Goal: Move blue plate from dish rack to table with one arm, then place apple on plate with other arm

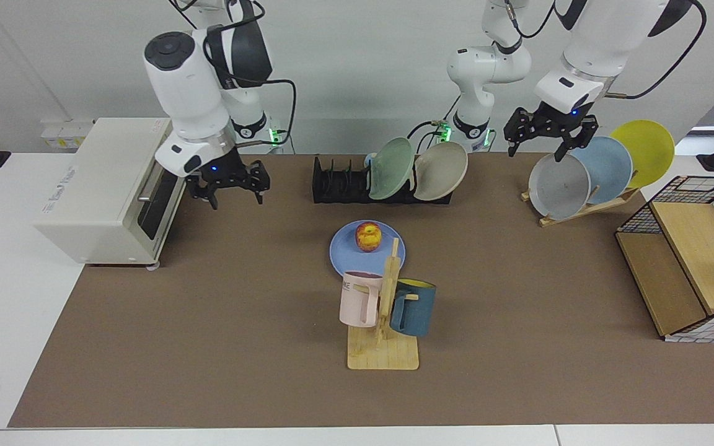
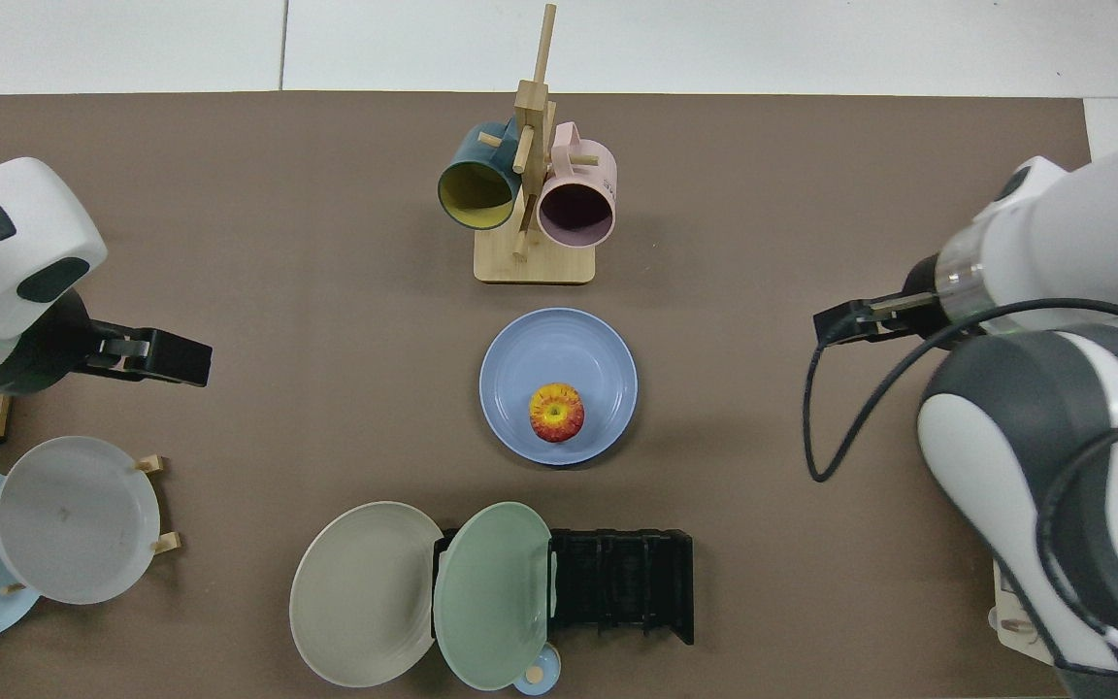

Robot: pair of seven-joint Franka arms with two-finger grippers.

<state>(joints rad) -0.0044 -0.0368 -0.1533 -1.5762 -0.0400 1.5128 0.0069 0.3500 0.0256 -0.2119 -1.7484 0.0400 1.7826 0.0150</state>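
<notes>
Both views are brightly and evenly lit from overhead, with no harsh glare. Shadows are soft and short: a faint one lies on the brown counter (image 1: 220, 322) beside the toaster oven (image 1: 112, 186), another under the wooden mug stand (image 2: 532, 199). The apple (image 2: 557, 412) shows a small highlight. In the top view, the white arm (image 2: 1064, 388) at the edge looms large and slightly soft.

Right gripper (image 1: 231, 188) raised, fingers (image 1: 260, 184) spread, left gripper (image 1: 548, 136) likewise
</notes>
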